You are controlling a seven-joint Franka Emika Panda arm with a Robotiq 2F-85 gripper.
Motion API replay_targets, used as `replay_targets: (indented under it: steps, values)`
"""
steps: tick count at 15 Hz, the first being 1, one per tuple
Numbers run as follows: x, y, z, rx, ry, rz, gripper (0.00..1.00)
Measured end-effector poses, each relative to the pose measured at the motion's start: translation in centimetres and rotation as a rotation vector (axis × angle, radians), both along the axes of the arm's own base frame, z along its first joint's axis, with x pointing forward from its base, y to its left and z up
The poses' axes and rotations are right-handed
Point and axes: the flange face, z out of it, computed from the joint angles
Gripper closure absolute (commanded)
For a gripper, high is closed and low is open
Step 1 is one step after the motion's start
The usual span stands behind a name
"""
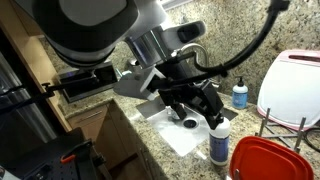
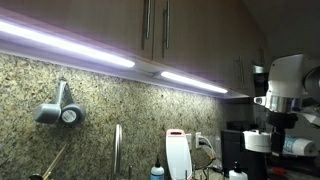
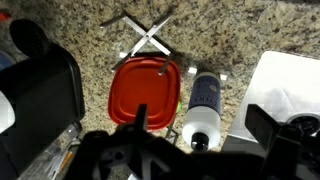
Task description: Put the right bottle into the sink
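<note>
Currently: tool (image 1: 200, 116) spread to its widest, nothing between the jaws, hanging over the speckled granite table (image 3: 230, 30). The tall white plastic bottle with black cap and bluish label (image 1: 219, 145) stands upright just off to one side of the tool and below it, right next to a red square plastic container lid (image 3: 145, 90). I can find the sink basin in an exterior view.

Risks, my judgement:
- The bottle is tall and narrow, so a finger clipping the cap on the way down would topple it.
- The red lid sits so close that one finger may land on it instead of sliding past the bottle.
- With the basin only partly in the wrist view, I would be carrying toward a target I cannot fully check there.

Views: the wrist view looks down on the cap and shows the narrow strip between bottle and lid. An exterior view gives the tool's height over the bottle, plus the small blue pump-top bottle (image 1: 240, 95) well apart. In an exterior view facing the wall, the robot arm (image 2: 285, 100) shows clearly.
</note>
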Motion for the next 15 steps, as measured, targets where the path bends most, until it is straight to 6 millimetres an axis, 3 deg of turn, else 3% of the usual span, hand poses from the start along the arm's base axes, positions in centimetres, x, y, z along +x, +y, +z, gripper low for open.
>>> replay_targets:
  steps: [5,15]
  values:
    - [0.0,-0.4,0.0,0.027,-0.009,0.001,0.00]
    - [-1.1,1.3,-1.3,0.029,0.003,0.030,0.00]
